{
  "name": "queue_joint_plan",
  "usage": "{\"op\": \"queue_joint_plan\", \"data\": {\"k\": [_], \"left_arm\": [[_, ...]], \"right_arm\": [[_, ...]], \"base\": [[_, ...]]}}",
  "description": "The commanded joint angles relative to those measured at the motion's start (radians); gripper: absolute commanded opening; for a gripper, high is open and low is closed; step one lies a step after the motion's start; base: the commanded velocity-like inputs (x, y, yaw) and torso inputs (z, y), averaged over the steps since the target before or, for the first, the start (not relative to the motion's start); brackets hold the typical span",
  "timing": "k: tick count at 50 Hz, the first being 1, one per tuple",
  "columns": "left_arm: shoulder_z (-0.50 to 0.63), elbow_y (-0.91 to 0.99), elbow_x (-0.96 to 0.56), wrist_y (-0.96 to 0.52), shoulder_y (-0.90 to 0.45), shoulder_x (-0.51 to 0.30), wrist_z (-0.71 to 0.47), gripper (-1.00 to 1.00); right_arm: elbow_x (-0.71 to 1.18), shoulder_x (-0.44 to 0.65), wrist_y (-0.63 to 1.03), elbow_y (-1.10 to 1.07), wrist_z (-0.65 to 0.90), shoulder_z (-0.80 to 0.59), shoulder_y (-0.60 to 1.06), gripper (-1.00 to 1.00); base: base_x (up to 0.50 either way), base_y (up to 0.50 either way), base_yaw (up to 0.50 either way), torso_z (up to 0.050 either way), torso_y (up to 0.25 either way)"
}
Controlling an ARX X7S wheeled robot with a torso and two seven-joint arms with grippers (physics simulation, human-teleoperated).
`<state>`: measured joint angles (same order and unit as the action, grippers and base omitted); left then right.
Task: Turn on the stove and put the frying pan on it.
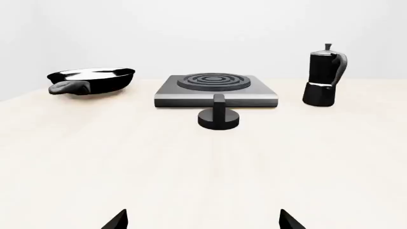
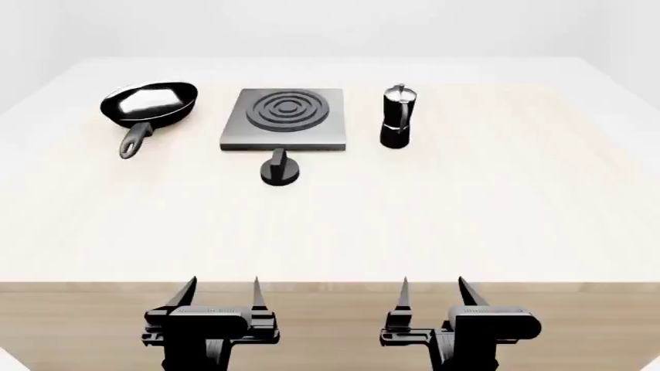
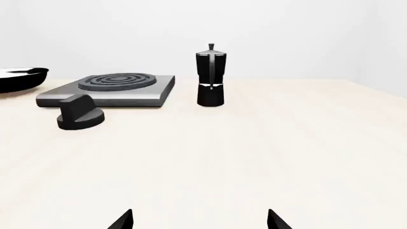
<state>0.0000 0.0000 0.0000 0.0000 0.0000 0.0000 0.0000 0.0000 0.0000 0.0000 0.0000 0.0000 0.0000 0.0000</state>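
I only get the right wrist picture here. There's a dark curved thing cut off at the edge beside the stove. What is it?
Observer: A frying pan, with a long handle pointing toward the robot.
Operator: Is anything holding it?
Observer: No. The left gripper and right gripper are both open at the table's near edge.
Operator: What else is there?
Observer: Nothing more: only the stove, its knob and the moka pot.

The grey square stove (image 2: 284,118) lies flat near the desk's far edge, its round black knob (image 2: 280,169) just nearer. The black frying pan (image 2: 148,106) sits upright toward the far-left corner, apart from the stove, handle pointing nearward.
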Motion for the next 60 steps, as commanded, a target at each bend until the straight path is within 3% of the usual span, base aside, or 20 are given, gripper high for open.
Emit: {"op": "queue_joint_plan", "data": {"k": [1, 33, 48, 60], "left_arm": [[0.020, 0.005, -0.018, 0.010, 0.006, -0.016, -0.014, 1.00], [0.089, -0.021, -0.090, 0.011, -0.013, -0.071, -0.096, 1.00], [0.114, -0.014, -0.093, 0.014, -0.009, -0.089, -0.121, 1.00], [0.132, -0.032, -0.100, 0.026, -0.017, -0.102, -0.137, 1.00]], "right_arm": [[0.008, 0.015, 0.019, 0.006, 0.023, -0.025, 0.007, 1.00], [0.051, 0.080, 0.049, -0.020, 0.100, -0.096, 0.001, 1.00], [0.066, 0.096, 0.039, -0.018, 0.118, -0.118, 0.003, 1.00], [0.072, 0.107, 0.061, -0.013, 0.133, -0.140, 0.015, 1.00]], "base": [[0.00, 0.00, 0.00, 0.000, 0.000], [0.00, 0.00, 0.00, 0.000, 0.000], [0.00, 0.49, 0.00, 0.000, 0.000], [0.00, 0.20, 0.00, 0.000, 0.000]]}}
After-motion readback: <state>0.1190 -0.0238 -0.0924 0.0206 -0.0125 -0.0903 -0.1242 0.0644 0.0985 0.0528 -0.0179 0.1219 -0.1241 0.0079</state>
